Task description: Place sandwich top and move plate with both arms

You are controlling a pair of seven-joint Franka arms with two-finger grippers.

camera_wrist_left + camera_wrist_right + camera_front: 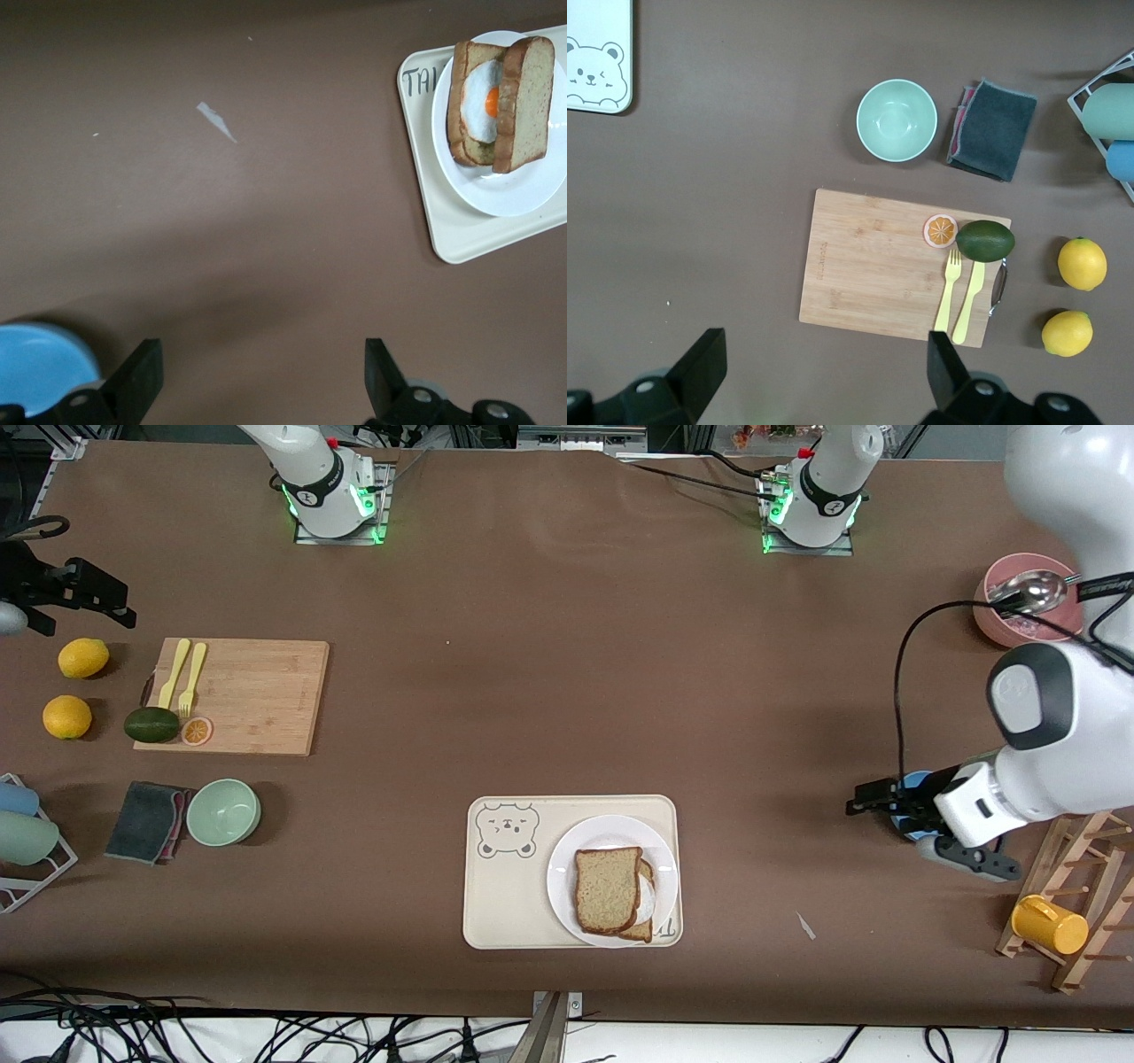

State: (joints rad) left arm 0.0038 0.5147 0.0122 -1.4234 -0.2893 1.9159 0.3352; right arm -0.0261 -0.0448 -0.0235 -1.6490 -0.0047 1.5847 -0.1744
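Sandwich top (608,889) is sitting soft on the glossy plate (567,868); I am drawing back from it, left pincer (257,376) and right pincer (824,372) both released.

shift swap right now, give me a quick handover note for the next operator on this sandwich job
Left end effector: open, empty, over bare table toward the left arm's end.
Right end effector: open, empty, over the table beside the cutting board.
Sandwich top already lies on the egg slice, on the plate.
The plate sits on the bear tray.
Left: nothing.
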